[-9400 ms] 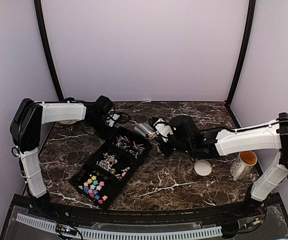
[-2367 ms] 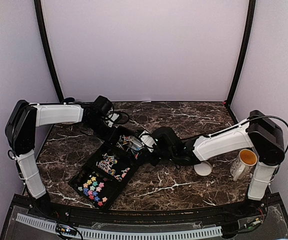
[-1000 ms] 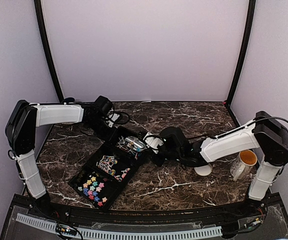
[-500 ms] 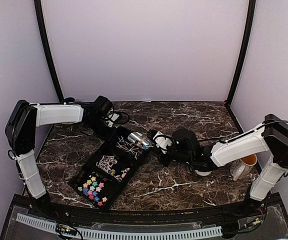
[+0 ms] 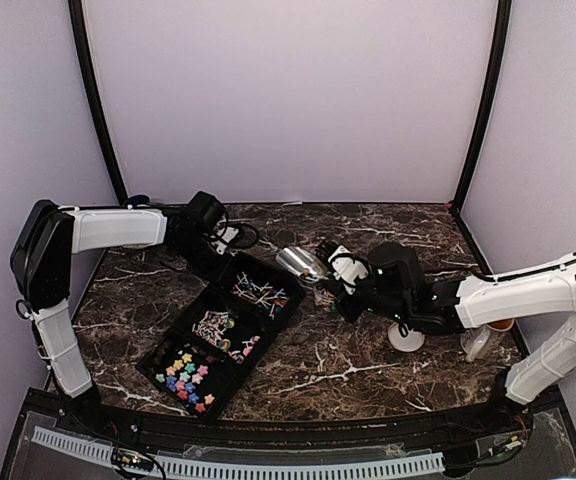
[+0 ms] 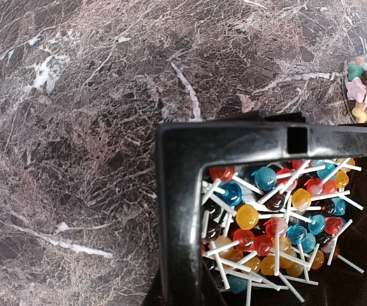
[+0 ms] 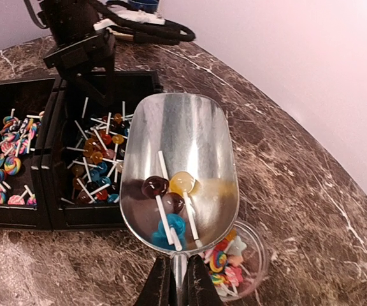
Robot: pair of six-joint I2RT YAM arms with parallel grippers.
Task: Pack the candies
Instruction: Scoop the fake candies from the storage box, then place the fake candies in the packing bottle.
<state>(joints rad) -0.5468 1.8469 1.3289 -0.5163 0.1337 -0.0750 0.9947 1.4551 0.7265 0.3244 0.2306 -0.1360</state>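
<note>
The candies lie in a black three-part tray [image 5: 230, 268]: lollipops [image 6: 279, 223] in the far part, swirl pops [image 5: 223, 330] in the middle, star sweets [image 5: 186, 375] nearest. My left gripper [image 6: 183, 297] is shut on the tray's far corner wall, seen from above as the left gripper [image 5: 218, 258]. My right gripper [image 7: 179, 288] is shut on the handle of a metal scoop [image 7: 180, 159], which holds several lollipops [image 7: 171, 204]. The scoop hangs just right of the tray, over a clear cup [image 7: 250, 252] with mixed sweets inside. From above, the scoop [image 5: 296, 262] sits ahead of the right gripper [image 5: 326, 272].
A round white lid [image 5: 405, 337] lies on the marble right of the scoop. A white mug [image 5: 488, 325] stands near the right edge, partly behind my right arm. Cables [image 5: 240, 235] lie behind the tray's far corner.
The right arm has lifted the scoop out of the tray's far part and drawn it rightward with lollipops in it. The left arm and tray have not moved.
</note>
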